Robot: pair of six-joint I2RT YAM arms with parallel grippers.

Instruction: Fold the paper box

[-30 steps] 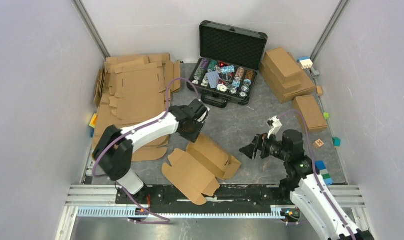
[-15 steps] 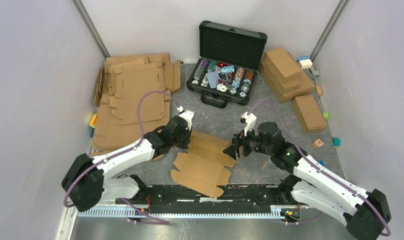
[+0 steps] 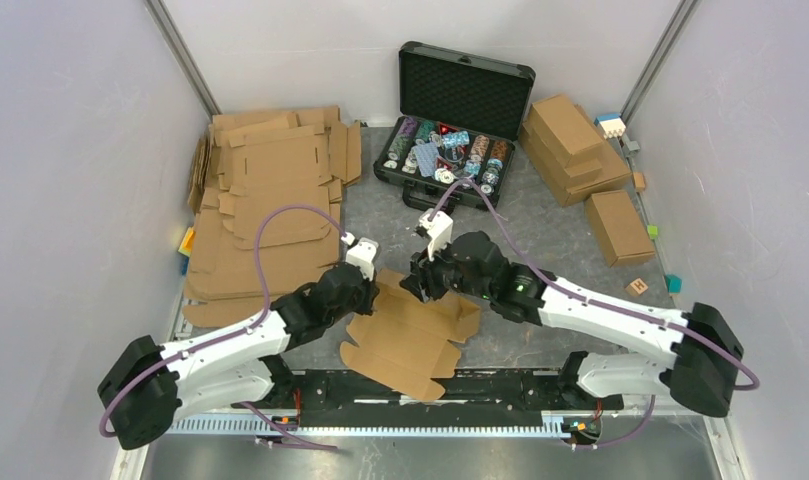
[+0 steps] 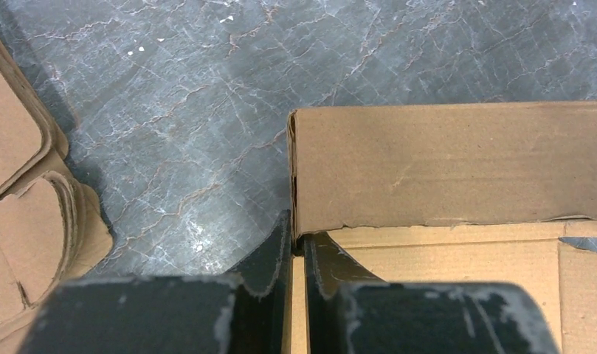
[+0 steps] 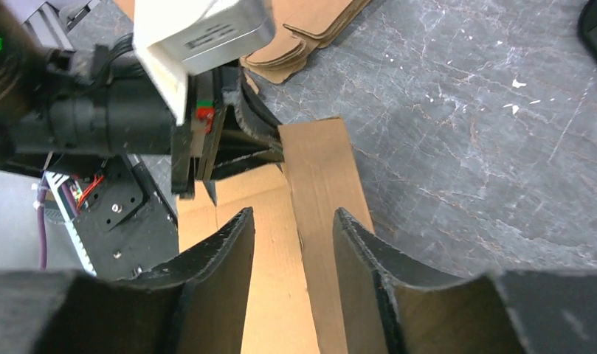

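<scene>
The box (image 3: pixel 405 340) lies mostly flat at the lower centre of the top view, on the grey table (image 3: pixel 540 250). My left gripper (image 4: pixel 295 240) pinches the end corner of the flap (image 4: pixel 443 166) along the box's upper edge, fingers pressed close on the cardboard. My right gripper (image 5: pixel 294 221) hangs over the same flap, fingers spread to either side of it. I cannot tell whether they touch it.

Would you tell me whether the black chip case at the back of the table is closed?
No, the black chip case stands open, its lid raised and its chips in plain sight.
</scene>
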